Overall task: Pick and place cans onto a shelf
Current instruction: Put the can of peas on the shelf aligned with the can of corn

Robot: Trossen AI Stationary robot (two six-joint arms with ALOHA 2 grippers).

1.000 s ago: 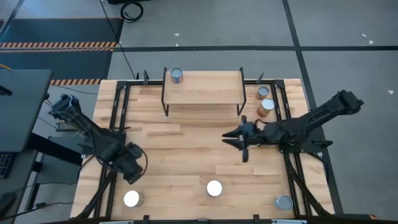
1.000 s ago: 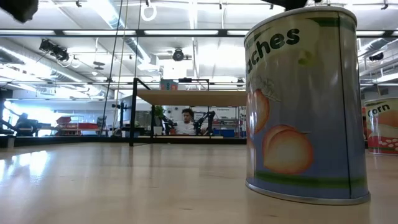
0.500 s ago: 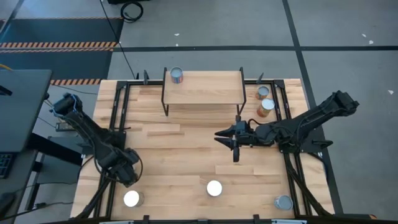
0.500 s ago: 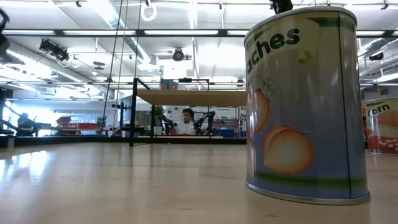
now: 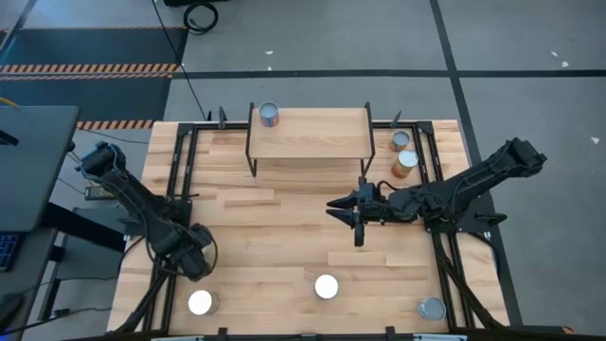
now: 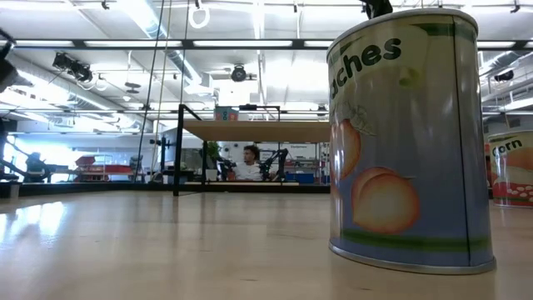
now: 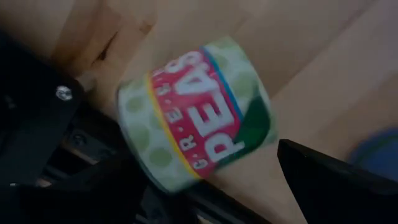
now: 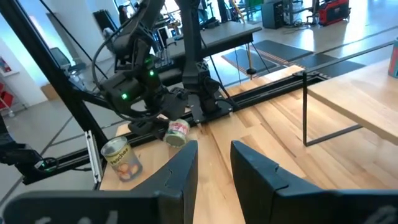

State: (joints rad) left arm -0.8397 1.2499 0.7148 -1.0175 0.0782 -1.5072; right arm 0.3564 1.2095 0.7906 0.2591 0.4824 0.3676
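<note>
Left gripper (image 5: 192,258) sits at the near-left of the bench (image 5: 284,237), jaws spread wide. In the left wrist view a green peas can (image 7: 196,118) with a pink label band lies tilted between the fingers (image 7: 336,180); contact can't be confirmed, so not calling it a grip. Just nearer than this gripper, a white-lidded can (image 5: 200,302) stands on the bench edge.

Right gripper (image 5: 358,216) hangs over the bench middle, right of centre, in front of the shelf (image 5: 308,133). Jaws nearly closed, only a narrow gap between the fingers (image 8: 180,174) in the right wrist view, nothing between them, nothing touched.

Cans: one silver-lidded can (image 5: 269,115) stands on the shelf's back-left corner. Two cans (image 5: 402,152) stand close together on the bench just right of the shelf. Another white-lidded can (image 5: 327,286) stands near the front centre; in the low view this is the big peaches can (image 6: 406,142) close to the camera. A grey-lidded can (image 5: 432,309) is at the near-right corner; a corn label (image 6: 512,171) shows at the low view's right edge.

Right wrist view also shows the left arm far off, with a peach-labelled can (image 8: 118,157) near it.
</note>
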